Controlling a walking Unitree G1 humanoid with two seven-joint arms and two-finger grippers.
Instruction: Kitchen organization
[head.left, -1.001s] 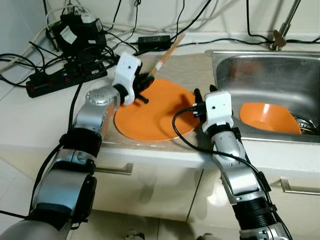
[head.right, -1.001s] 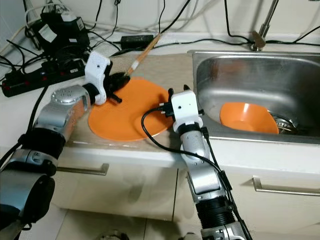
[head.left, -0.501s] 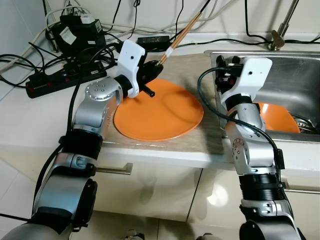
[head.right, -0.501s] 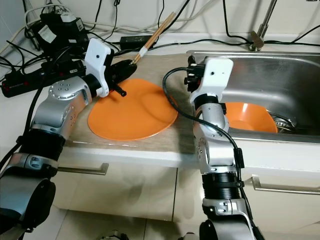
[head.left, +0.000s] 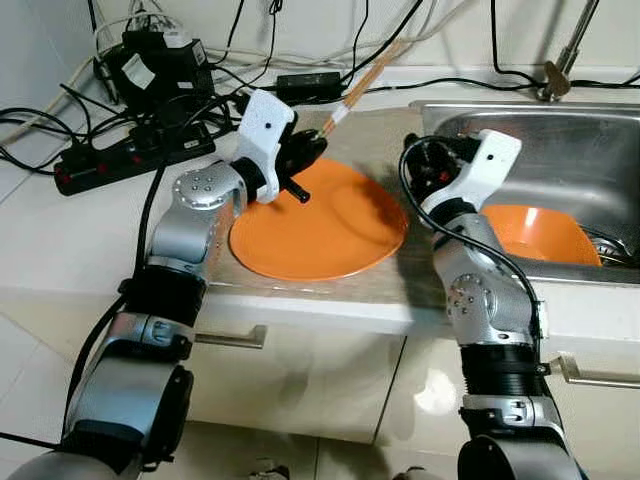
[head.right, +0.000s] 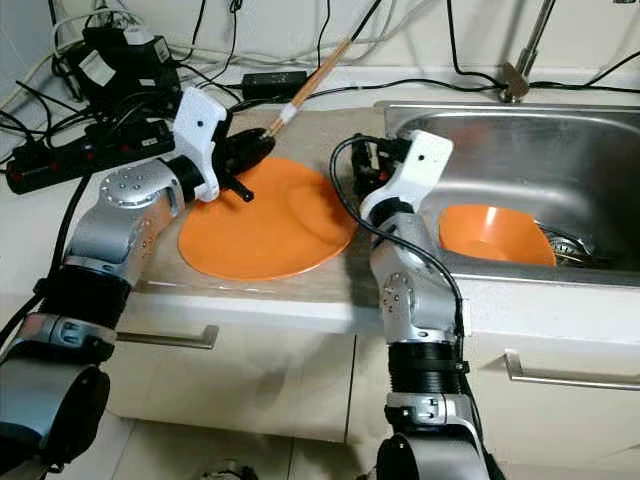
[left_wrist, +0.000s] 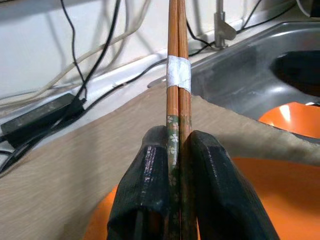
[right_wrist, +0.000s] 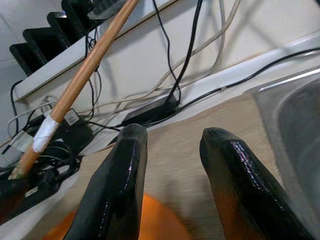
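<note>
From the head views, the tips of the left gripper (head.left: 303, 160) are hard to make out against its dark fingers; it hangs over the back edge of the orange plate (head.left: 320, 225), which lies flat on the counter (head.left: 60, 240) beside the sink (head.left: 560, 140). A pair of chopsticks (head.left: 352, 92) slants up from it toward the wall, crossing a black adapter (head.left: 308, 84) and loose cables. A power strip (head.left: 120, 160) sits near the counter's back left corner. The right gripper (head.left: 418, 170) is raised over the plate's right edge at the sink's rim; an orange bowl (head.left: 540, 235) rests inside the sink, partly hidden behind that arm.

Left wrist view: both black fingers (left_wrist: 145, 195) are pressed tight on the chopsticks (left_wrist: 177, 100), bound by a white band, with the plate (left_wrist: 270, 190) under them.

Right wrist view: the two fingers (right_wrist: 115, 185) stand apart and grip nothing; the chopsticks (right_wrist: 80, 82) cross well ahead of them, their lower end cut off.
</note>
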